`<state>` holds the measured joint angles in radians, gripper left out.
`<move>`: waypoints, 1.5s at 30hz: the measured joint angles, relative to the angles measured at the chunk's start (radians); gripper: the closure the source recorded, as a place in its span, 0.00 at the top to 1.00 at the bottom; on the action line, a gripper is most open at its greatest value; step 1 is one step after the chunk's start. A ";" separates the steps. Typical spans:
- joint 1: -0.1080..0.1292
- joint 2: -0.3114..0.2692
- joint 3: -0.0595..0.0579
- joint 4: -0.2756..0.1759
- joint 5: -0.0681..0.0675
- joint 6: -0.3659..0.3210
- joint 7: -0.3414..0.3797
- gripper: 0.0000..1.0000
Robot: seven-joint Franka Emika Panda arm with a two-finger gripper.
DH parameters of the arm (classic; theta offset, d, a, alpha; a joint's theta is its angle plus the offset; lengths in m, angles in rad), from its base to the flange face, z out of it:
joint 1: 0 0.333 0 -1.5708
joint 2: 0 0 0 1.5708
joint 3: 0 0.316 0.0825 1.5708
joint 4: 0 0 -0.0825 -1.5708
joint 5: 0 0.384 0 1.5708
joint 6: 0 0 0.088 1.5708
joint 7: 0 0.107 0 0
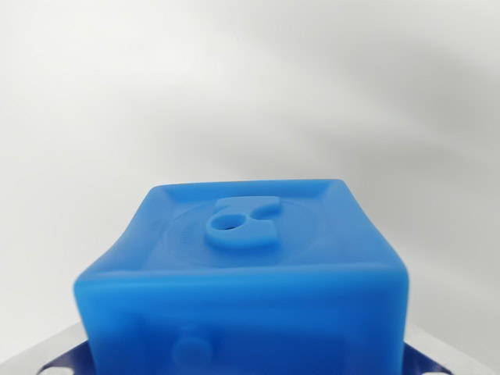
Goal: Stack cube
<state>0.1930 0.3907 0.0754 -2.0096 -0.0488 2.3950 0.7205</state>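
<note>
1. Because it fills the lower middle of the wrist view, the blue cube is the one thing that can be read with any confidence; it sits very close under the camera, its upper face tilted away and bearing a raised round boss with a small hole.
2. The cube looks soft or rubbery: its left wall bows inward, which may mean it is being squeezed, though that is a judgement and not something plainly shown.
3. At the bottom corners, just beside the cube, pale metallic pieces with small holes peek in. They may be parts of the hand, but its fingers cannot be made out, so I cannot tell whether the hand is wide, narrow or closed on the cube.
4. Beyond the cube there is only a plain, blurred white background. No second cube, no worktop edge and no stacking target shows.
5. Judging by how near and centred the cube is, the step in hand is most likely the carry: cube grasped and lifted, on its way to the stack. It is no longer the final approach to a grasp.
6. If it is carried, the next move calls for finding the base cube, lining this one up squarely over it, lowering gently until the faces meet, and only then letting go, since a soft body may spring and shift on release.
</note>
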 joint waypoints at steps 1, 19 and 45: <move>-0.003 -0.001 0.000 -0.002 0.000 0.001 -0.005 0.00; -0.057 -0.025 0.000 -0.036 0.003 0.011 -0.098 0.00; -0.140 -0.054 -0.001 -0.075 0.006 0.020 -0.238 0.00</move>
<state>0.0529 0.3371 0.0741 -2.0845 -0.0424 2.4152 0.4822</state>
